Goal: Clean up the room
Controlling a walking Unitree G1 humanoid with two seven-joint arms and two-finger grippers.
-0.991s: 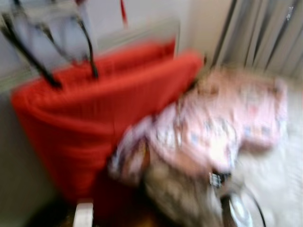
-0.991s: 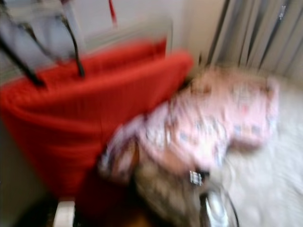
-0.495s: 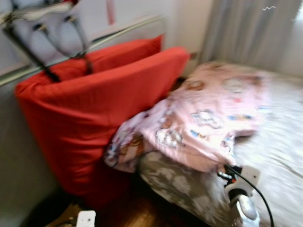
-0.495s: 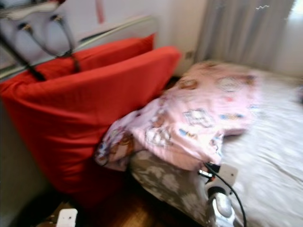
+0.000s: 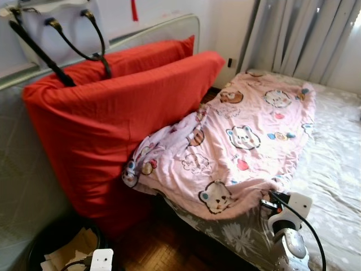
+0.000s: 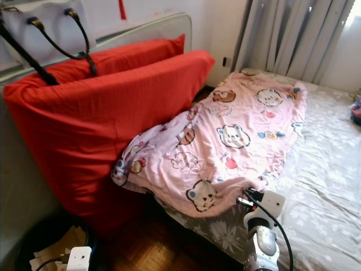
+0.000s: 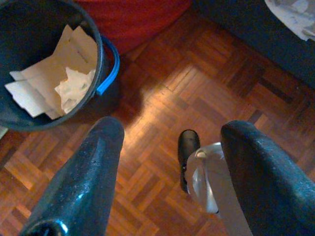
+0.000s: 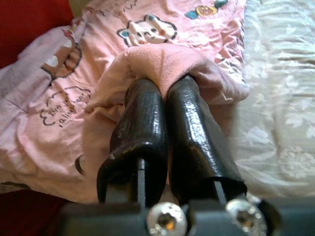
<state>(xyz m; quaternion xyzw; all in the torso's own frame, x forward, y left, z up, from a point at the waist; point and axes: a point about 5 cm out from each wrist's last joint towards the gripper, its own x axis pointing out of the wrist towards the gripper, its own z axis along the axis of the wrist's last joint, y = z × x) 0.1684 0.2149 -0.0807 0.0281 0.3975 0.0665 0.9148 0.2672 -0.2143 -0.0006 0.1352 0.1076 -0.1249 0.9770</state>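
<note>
A pink cartoon-print blanket [image 5: 242, 141] lies rumpled across the bed, with one end hanging over the bed's near edge. My right gripper [image 8: 165, 91] is shut on a raised fold of the blanket [image 8: 167, 59] near that edge. Its silver arm [image 5: 289, 245] rises at the lower right. My left gripper [image 7: 172, 130] hangs open over the wooden floor [image 7: 206, 69] with nothing between its fingers. Beside it stands a dark bin [image 7: 101, 64] holding crumpled paper [image 7: 54, 78].
A big folded red mattress leans against the headboard, left of the blanket. A pale bag with black handles [image 5: 56, 28] hangs above it. A white floral sheet [image 5: 338, 169] covers the bed's right side. Grey curtains [image 5: 304, 39] hang behind. The bin [image 5: 42, 243] stands at the lower left.
The camera has swung and steadied, so the blurred picture is now sharp and more of the bed and bin shows. My right arm stays at the blanket's near edge.
</note>
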